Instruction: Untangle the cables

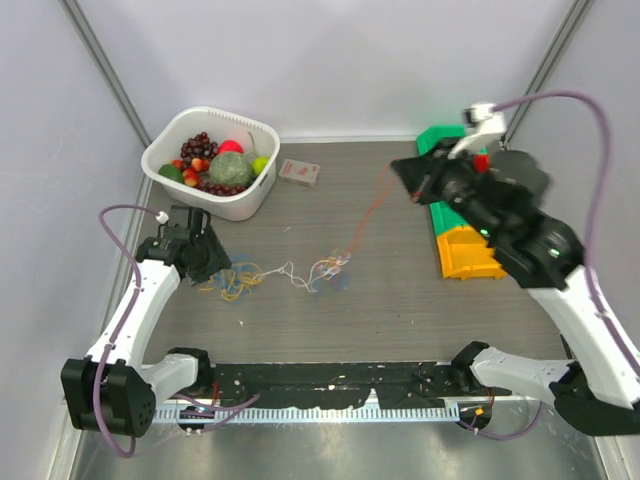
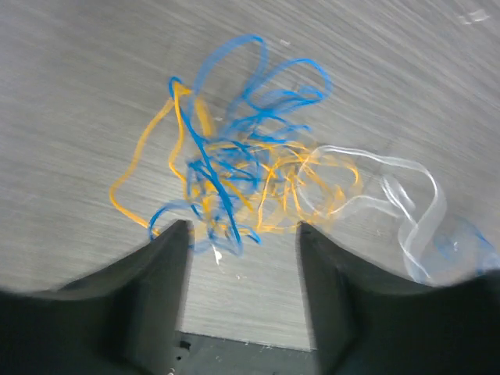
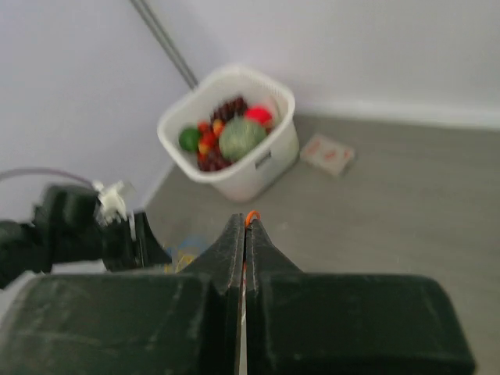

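Red-orange cable (image 3: 251, 214) sits clamped in raised right tool (image 3: 245, 226); low left tool (image 2: 244, 231) gapes above blue-yellow tangle (image 2: 234, 176).

The light is bright, even and diffuse, and it washes the pale walls almost white. In the top view the white plastic basket of fruit (image 1: 212, 205) casts only a soft shadow on the grey wood-grain table (image 1: 400, 300). The bare metal strip (image 1: 350, 440) along the near edge glares. The black upper right arm (image 1: 515, 185) is blurred, and the thin red-orange cable (image 1: 365, 215) shows only faintly. The left wrist view is blurred: the tangle of blue and yellow cables (image 2: 234, 180) streaks, the clear white cable (image 2: 406, 203) ghosts, and the dark left fingers (image 2: 148, 305) are out of focus. The right wrist view is soft throughout, with grainy black right fingers (image 3: 211, 312).
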Robot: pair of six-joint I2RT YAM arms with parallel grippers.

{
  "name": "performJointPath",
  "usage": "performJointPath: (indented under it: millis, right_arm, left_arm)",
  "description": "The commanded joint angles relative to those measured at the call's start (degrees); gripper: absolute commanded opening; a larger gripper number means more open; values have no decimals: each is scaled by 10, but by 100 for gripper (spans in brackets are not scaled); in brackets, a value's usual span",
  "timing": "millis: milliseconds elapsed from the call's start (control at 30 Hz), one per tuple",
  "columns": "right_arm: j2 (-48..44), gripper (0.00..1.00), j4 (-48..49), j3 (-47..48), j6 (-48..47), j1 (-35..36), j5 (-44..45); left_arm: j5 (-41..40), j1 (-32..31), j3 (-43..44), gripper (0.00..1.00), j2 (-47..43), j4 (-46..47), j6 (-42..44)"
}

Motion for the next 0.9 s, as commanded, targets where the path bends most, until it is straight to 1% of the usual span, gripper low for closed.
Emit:
performJointPath:
  millis: [0, 67, 133, 200, 233, 300, 333, 433, 533, 633, 700, 800, 833, 867]
  right_arm:
    - [27, 1, -24, -60, 37, -1, -80]
    - [24, 1, -45, -81, 32, -1, -77]
    - [17, 1, -69, -107, 32, -1, -66]
    - [7, 1, -97, -130, 34, -1, -46]
    - [2, 1, -104, -138, 40, -1, -29]
    - [-7, 1, -122, -154, 48, -1, -18]
    - [-15, 1, -125, -163, 54, -1, -19]
    - [-31, 1, -126, -177, 70, 0, -22]
    - [-40, 1, -126, -180, 80, -1, -17]
    - [-46, 1, -126, -172, 82, -1, -12]
    - [-47, 1, -126, -167, 84, -1, -5]
    - [-48, 1, -126, -149, 84, -1, 7]
    - [-48, 1, -126, -145, 84, -1, 9]
    - [-50, 1, -126, -136, 81, -1, 15]
  left_arm:
    - [132, -16, 31, 74, -19, 58, 45]
    - [148, -31, 20, 81, -43, 83, 42]
    - [173, -44, 10, 80, -65, 121, 40]
    - [223, -57, -1, 77, -79, 170, 44]
    - [258, -68, -5, 74, -78, 197, 48]
    - [301, -103, -3, 71, -62, 246, 53]
    - [311, -140, 1, 71, -46, 262, 61]
    - [310, -235, 33, 78, 35, 283, 89]
    - [293, -302, 70, 78, 128, 285, 100]
    - [270, -332, 106, 74, 210, 290, 98]
    - [276, -346, 121, 74, 259, 303, 97]
    - [284, -353, 142, 74, 335, 292, 93]
    - [291, -353, 143, 69, 353, 291, 89]
    - [291, -353, 146, 58, 367, 288, 87]
